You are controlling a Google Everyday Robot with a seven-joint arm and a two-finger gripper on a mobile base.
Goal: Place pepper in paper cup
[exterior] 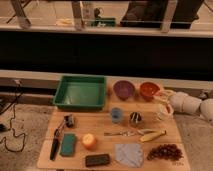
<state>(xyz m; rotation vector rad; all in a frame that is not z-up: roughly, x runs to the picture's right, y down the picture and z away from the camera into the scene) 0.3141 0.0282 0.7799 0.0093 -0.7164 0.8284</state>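
My white arm reaches in from the right edge, and its gripper (163, 100) hangs over the right end of the wooden table (107, 150), just right of the orange bowl (149, 90). The gripper is shut. Directly under it, at the table's right edge, stands a pale cream shape that I take for the paper cup (163, 114), partly covered by the gripper. The pepper does not show. I cannot tell whether anything is held.
A green tray (80, 92) sits back left, with a purple bowl (123, 89) beside it. Mid-table stand a small blue cup (116, 115) and a dark shiny cup (135, 118). In front lie an orange fruit (89, 141), a green sponge (68, 144), a banana (152, 135), grapes (164, 152) and a cloth (128, 154).
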